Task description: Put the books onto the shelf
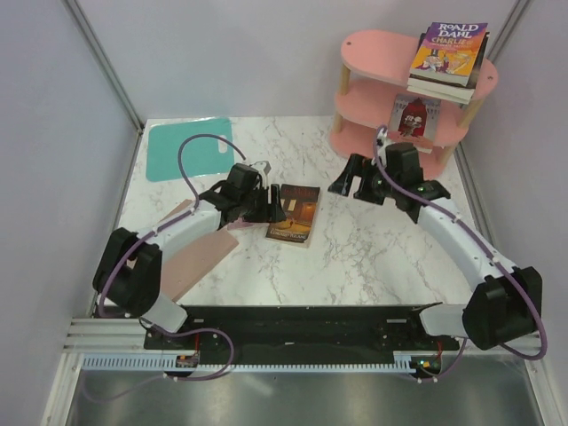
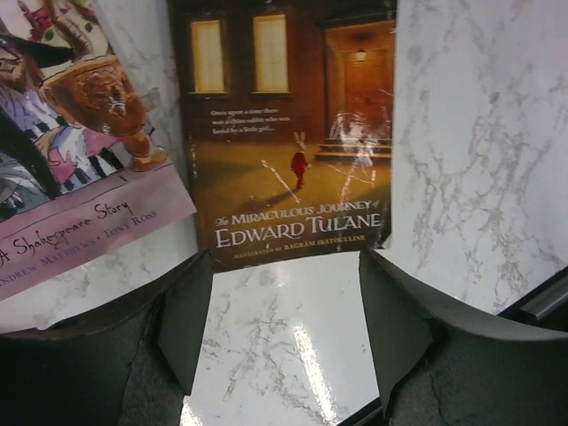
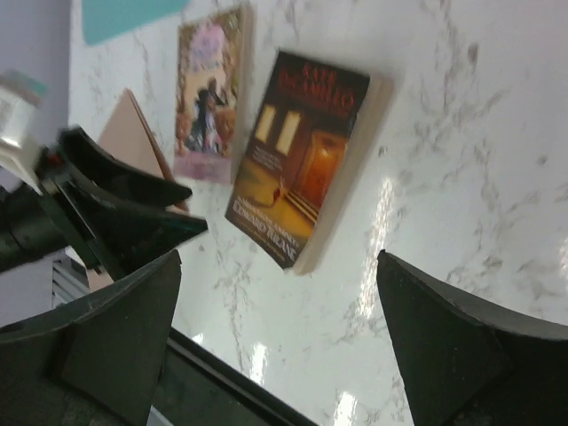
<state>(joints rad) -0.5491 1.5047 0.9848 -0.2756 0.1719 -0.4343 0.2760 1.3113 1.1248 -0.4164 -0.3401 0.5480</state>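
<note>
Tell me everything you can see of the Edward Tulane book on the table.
The Edward Tulane book is a thick closed paperback lying flat, cover up, slightly skewed on the marble table. Glossy dark cover: lit windows, a doorway, a small rabbit, white title. The left gripper faces its bottom edge, jaws open; contact unclear.

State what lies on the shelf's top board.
At the right of the top board a Roald Dahl book lies flat over other books; their covers are hidden, only edges show.
</note>
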